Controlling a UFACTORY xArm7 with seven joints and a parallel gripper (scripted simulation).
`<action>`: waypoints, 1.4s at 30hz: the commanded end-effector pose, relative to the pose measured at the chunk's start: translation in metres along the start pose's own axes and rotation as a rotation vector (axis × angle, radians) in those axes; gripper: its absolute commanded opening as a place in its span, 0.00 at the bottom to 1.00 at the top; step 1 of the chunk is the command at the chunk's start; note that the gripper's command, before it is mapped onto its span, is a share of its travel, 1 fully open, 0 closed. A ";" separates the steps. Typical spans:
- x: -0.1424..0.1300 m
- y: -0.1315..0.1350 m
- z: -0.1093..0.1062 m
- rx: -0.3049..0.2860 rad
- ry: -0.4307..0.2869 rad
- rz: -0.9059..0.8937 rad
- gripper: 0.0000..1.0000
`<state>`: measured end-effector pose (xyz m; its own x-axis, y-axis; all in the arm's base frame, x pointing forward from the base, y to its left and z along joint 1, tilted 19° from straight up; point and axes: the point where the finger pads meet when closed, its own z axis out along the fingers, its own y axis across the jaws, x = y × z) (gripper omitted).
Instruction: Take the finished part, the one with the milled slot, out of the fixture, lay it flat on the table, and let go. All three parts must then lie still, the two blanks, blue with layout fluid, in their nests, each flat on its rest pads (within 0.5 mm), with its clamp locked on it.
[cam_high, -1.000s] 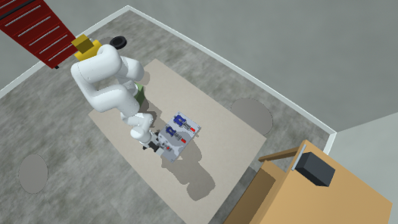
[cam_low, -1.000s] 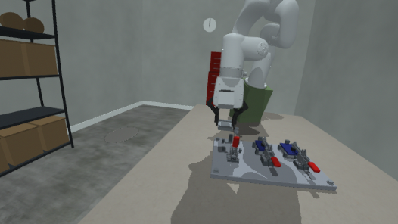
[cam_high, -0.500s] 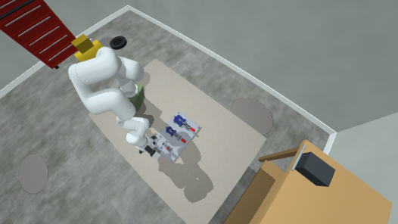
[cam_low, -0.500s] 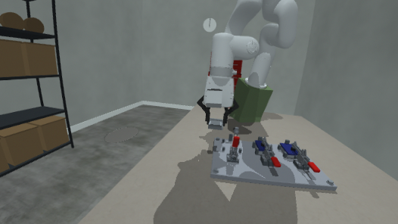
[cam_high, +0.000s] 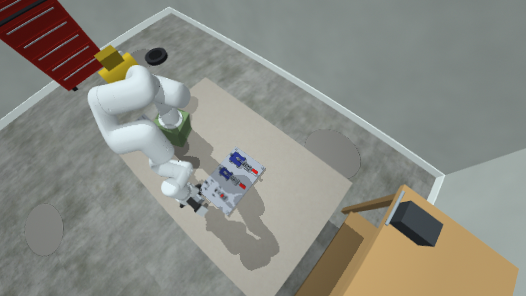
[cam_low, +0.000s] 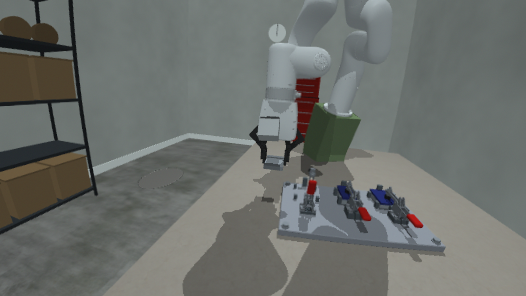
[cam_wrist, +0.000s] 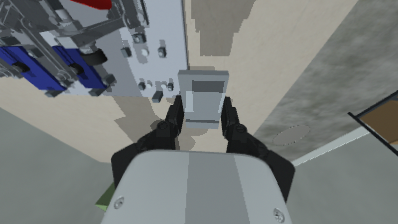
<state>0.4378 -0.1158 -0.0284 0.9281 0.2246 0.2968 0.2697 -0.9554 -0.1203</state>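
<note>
My gripper (cam_wrist: 202, 104) is shut on the finished grey part (cam_wrist: 203, 97), whose milled slot shows as a darker band near its far end. In the exterior view the gripper (cam_low: 274, 159) holds the part (cam_low: 274, 163) in the air, above the table and just left of the grey fixture plate (cam_low: 357, 216). The plate's left nest (cam_low: 308, 202) is empty, its red clamp handle upright. Two blue blanks (cam_low: 344, 191) (cam_low: 381, 196) sit in the middle and right nests with their red clamp handles lying down. The top view shows the plate (cam_high: 235, 181) and the gripper (cam_high: 196, 202) beside it.
A green block (cam_low: 331, 135) carries the arm's base behind the fixture. A shelf rack with cardboard boxes (cam_low: 37, 125) stands at the far left on the floor. A red tool cabinet (cam_high: 46, 37) and a wooden bench (cam_high: 425, 250) stand off the table.
</note>
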 end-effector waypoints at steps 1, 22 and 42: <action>0.001 0.011 -0.001 -0.002 0.002 0.001 0.00; 0.001 0.025 -0.001 -0.002 0.002 0.001 0.00; 0.001 0.026 -0.001 -0.002 0.002 0.001 0.00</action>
<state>0.4446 -0.1388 -0.0315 0.9283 0.2244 0.2964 0.2695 -0.9554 -0.1208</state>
